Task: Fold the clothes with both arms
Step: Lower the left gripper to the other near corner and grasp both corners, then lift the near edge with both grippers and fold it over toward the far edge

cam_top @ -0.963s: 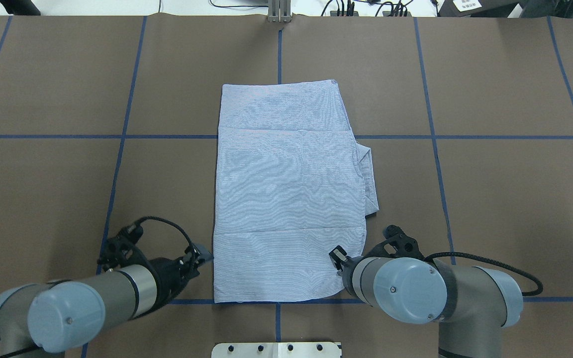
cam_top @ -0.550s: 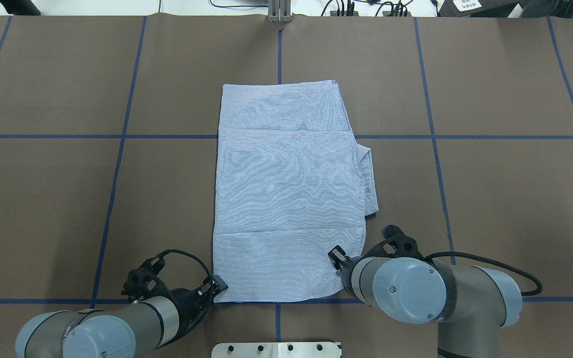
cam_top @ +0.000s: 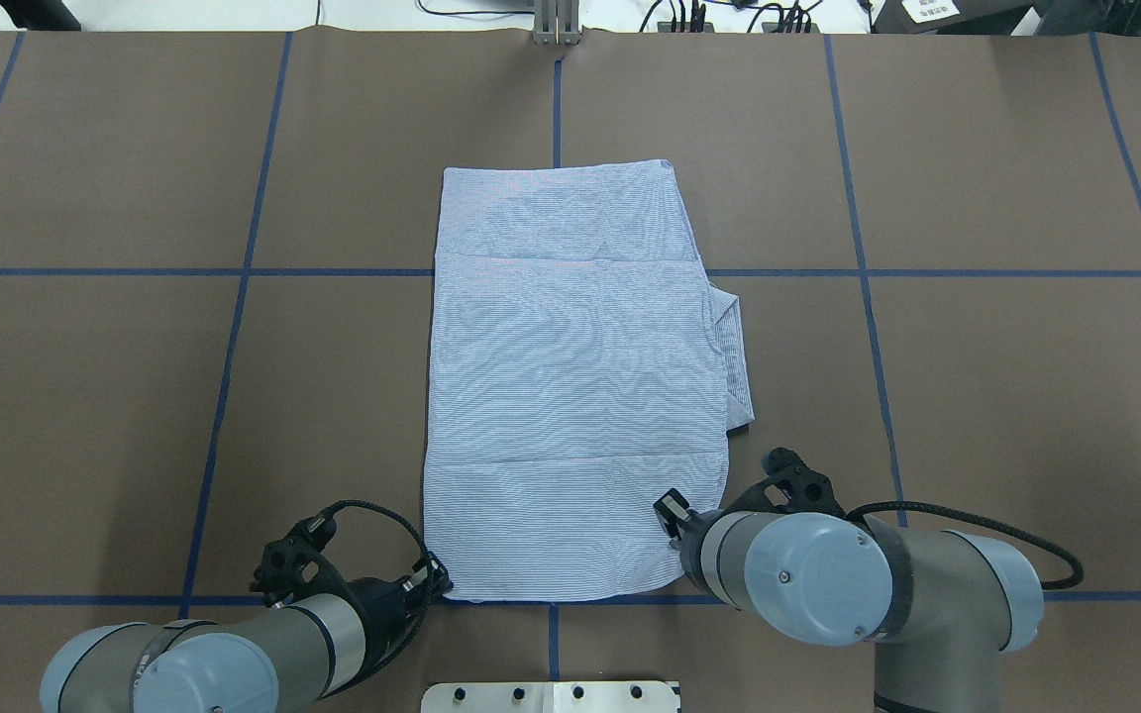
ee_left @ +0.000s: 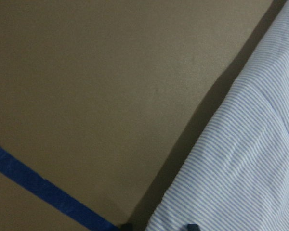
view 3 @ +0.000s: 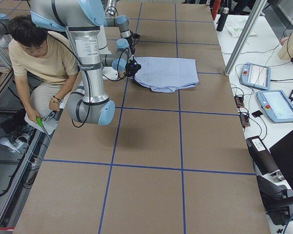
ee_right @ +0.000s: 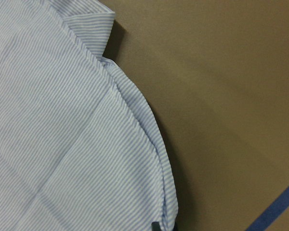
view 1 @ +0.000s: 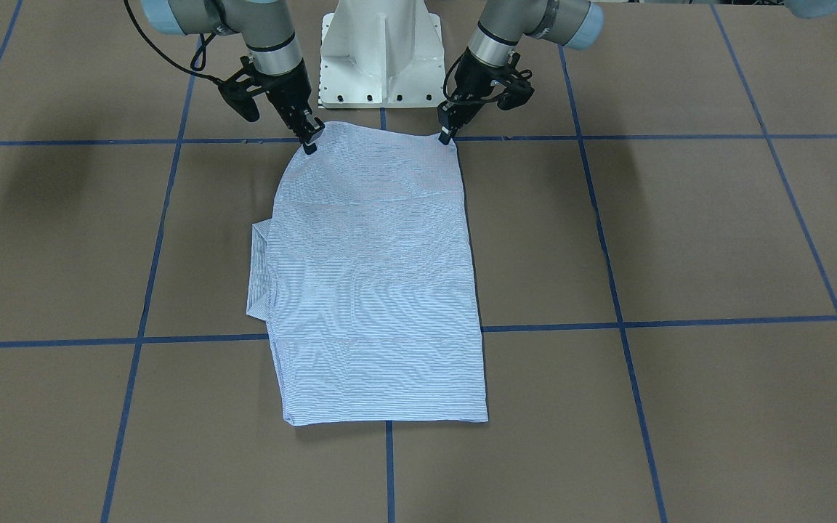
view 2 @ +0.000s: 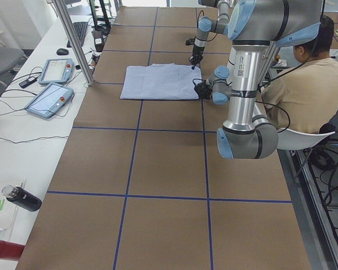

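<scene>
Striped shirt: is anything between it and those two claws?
Nothing visible is. The left claw and right claw sit right at the near corners of the striped shirt, and no object lies on the cloth.

Brown table (cam_top: pixel 977 396) with blue tape grid (cam_top: pixel 1026 272), white side bench (view 2: pixel 22 146)

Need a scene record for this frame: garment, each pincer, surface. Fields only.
garment: shirt, light blue with fine stripes, folded to a rough rectangle, lying on the table
protrusion: flap sticks out on the robot's right side
left pincer: at the shirt's near-left corner; open or shut unclear
right pincer: at the near-right corner, appears shut on the shirt's edge
surface: brown, gridded with blue tape
stage: both arms at the near edge; far edge flat
</scene>
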Action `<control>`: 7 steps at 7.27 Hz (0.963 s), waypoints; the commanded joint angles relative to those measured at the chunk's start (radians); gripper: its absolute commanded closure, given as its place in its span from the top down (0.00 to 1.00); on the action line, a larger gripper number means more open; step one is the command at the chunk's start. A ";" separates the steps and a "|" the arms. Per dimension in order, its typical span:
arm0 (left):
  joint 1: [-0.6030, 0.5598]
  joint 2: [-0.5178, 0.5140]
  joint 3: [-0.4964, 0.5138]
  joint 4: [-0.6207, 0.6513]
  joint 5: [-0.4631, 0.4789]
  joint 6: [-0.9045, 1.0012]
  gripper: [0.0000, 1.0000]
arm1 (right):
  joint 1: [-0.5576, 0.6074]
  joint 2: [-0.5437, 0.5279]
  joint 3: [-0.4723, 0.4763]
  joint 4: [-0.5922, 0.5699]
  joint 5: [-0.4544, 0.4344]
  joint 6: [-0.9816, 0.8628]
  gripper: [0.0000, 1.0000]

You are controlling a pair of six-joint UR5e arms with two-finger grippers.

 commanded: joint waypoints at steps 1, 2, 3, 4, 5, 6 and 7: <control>-0.006 0.009 -0.068 0.000 -0.006 0.001 0.00 | 0.002 -0.003 0.003 0.000 -0.002 0.001 0.00; -0.013 0.020 -0.163 0.002 -0.016 0.009 0.00 | 0.004 -0.006 0.016 0.000 -0.003 0.004 0.00; -0.023 0.020 -0.244 0.005 -0.047 0.015 0.00 | 0.005 -0.038 0.082 0.003 -0.008 0.007 0.00; -0.094 0.005 -0.259 0.005 -0.088 0.030 0.00 | 0.024 -0.057 0.134 0.009 -0.014 0.010 0.00; -0.219 -0.027 -0.251 0.002 -0.184 0.076 0.00 | 0.094 -0.048 0.135 0.011 -0.006 0.022 0.00; -0.345 -0.075 -0.208 0.009 -0.288 0.118 0.00 | 0.179 -0.025 0.124 0.032 0.038 0.021 0.00; -0.444 -0.146 -0.112 0.006 -0.358 0.162 0.00 | 0.309 0.045 0.039 0.050 0.186 0.012 0.00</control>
